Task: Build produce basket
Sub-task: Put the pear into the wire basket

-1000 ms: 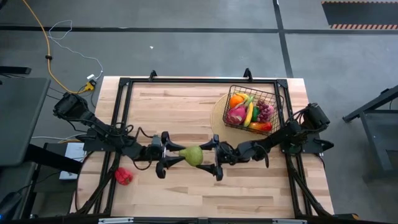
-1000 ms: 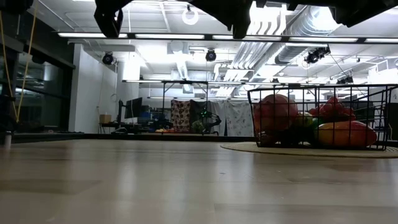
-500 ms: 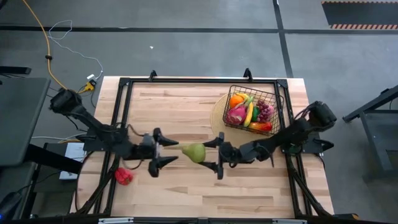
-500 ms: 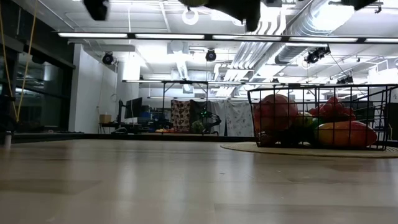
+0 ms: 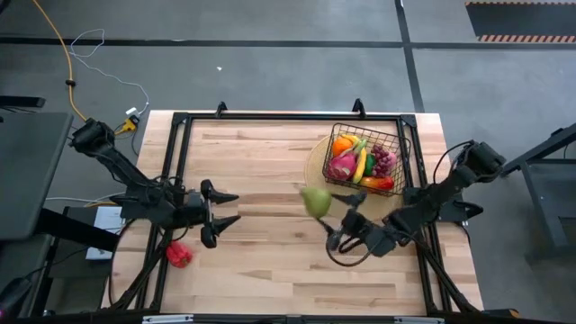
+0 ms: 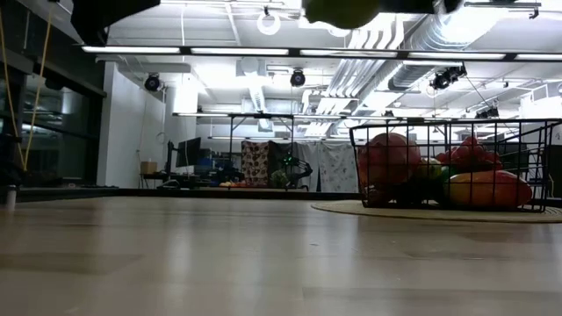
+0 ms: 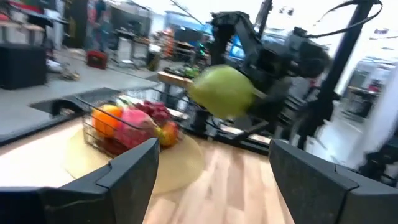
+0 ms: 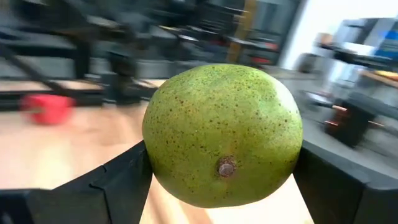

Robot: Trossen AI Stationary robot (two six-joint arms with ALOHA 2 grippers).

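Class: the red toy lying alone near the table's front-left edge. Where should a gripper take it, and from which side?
Probably across its middle, from straight above: the red toy lies low on bare wood with the black frame rail close on its left. The open left gripper is nearest.

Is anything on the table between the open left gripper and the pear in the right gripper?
No. In the high view only bare wood separates the left gripper from the pear held by the right gripper.

Pear (image 5: pixel 316 200) sits between the right gripper's (image 5: pixel 337 216) fingers, just left of the basket (image 5: pixel 365 157); left gripper (image 5: pixel 221 212) waits well apart.
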